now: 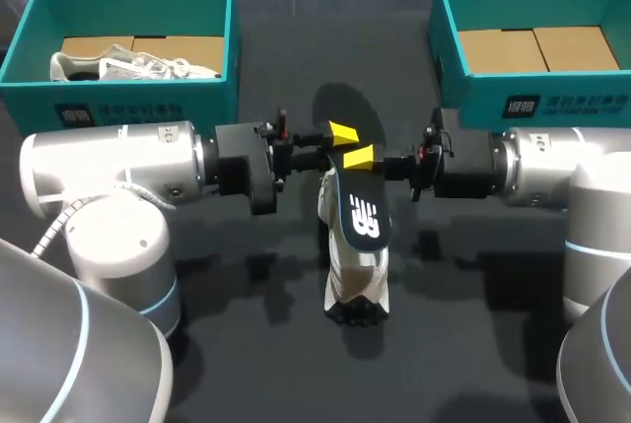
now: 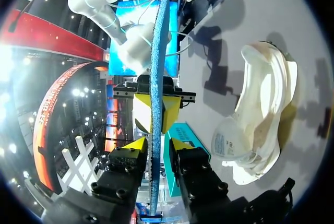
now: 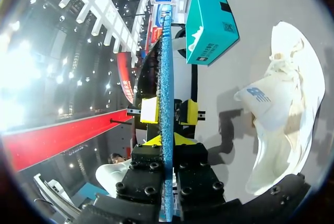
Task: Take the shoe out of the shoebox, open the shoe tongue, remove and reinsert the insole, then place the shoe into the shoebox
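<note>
Shoe (image 1: 357, 283) partly hidden beneath insole (image 1: 363, 211)

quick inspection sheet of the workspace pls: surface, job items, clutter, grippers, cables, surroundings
surface: dark table, bare apart from the items below
job's things: insole held up above the shoe, which sits on the table; left shoebox holds another white shoe; right shoebox shows only its cardboard bottom
clutter: nothing seen
grippers: right gripper jaws shut on the insole; left gripper at the insole too, grip unclear
cables: grey ribbed hose beside the left arm
surroundings: nothing seen reaching over the table
</note>
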Robot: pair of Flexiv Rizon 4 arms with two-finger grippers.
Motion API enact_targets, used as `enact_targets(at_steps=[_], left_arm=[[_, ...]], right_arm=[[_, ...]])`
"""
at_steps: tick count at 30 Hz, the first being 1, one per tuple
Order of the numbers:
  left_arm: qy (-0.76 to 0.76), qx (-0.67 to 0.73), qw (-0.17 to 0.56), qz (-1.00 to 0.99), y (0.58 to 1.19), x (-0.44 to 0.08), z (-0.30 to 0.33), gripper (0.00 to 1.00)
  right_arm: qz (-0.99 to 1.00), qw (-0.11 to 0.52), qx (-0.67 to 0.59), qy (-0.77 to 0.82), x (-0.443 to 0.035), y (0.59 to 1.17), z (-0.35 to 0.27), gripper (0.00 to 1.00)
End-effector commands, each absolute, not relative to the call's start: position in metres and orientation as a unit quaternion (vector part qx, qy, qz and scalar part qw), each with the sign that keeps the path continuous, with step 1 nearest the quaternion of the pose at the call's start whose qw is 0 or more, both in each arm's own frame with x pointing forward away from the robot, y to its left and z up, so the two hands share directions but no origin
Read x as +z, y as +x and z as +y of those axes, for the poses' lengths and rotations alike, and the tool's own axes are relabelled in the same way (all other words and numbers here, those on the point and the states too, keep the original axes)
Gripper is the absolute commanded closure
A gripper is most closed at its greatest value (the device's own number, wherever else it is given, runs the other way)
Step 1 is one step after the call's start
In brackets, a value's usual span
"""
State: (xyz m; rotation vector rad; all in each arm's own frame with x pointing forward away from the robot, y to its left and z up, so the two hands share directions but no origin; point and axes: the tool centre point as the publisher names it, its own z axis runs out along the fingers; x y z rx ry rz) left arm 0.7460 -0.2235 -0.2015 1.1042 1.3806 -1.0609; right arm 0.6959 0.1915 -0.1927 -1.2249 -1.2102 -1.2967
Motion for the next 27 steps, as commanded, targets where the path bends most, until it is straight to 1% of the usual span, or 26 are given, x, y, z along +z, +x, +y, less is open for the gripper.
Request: enact_targets(at_steps=[1, 4, 9, 10, 12, 17, 18, 19, 20, 27], left_arm=[[0.46, -0.436, 0.517, 0.575, 0.746, -0.203, -0.229, 0.75], [0.463, -0.431, 0.519, 0.575, 0.745, -0.203, -0.229, 0.78], [0.465, -0.425, 0.523, 0.574, 0.745, -0.203, -0.231, 0.8], [0.466, -0.424, 0.523, 0.574, 0.745, -0.203, -0.231, 0.84], [0.466, -0.424, 0.523, 0.574, 0.745, -0.203, -0.231, 1.0], [0.468, -0.425, 0.522, 0.573, 0.743, -0.203, -0.23, 1.0], [0.468, -0.425, 0.522, 0.572, 0.742, -0.203, -0.229, 1.0], [0.468, -0.425, 0.522, 0.572, 0.742, -0.202, -0.227, 1.0], [0.468, -0.425, 0.522, 0.572, 0.741, -0.202, -0.226, 1.0], [0.467, -0.423, 0.522, 0.575, 0.735, -0.195, -0.21, 1.0]], right_arm=[[-0.495, 0.475, -0.527, -0.502, -0.193, 0.695, 0.193, 1.0], [-0.494, 0.476, -0.527, -0.502, -0.193, 0.695, 0.193, 1.0], [-0.492, 0.477, -0.525, -0.504, -0.194, 0.695, 0.194, 1.0], [-0.492, 0.477, -0.525, -0.504, -0.194, 0.695, 0.194, 1.0], [-0.491, 0.478, -0.524, -0.505, -0.194, 0.695, 0.193, 1.0], [-0.488, 0.486, -0.522, -0.504, -0.197, 0.694, 0.191, 1.0], [-0.487, 0.487, -0.521, -0.503, -0.198, 0.694, 0.19, 0.77], [-0.487, 0.487, -0.521, -0.503, -0.198, 0.693, 0.188, 0.33], [-0.487, 0.487, -0.522, -0.502, -0.199, 0.693, 0.185, 0.0], [-0.502, 0.468, -0.531, -0.497, -0.202, 0.687, 0.154, 0.0]])
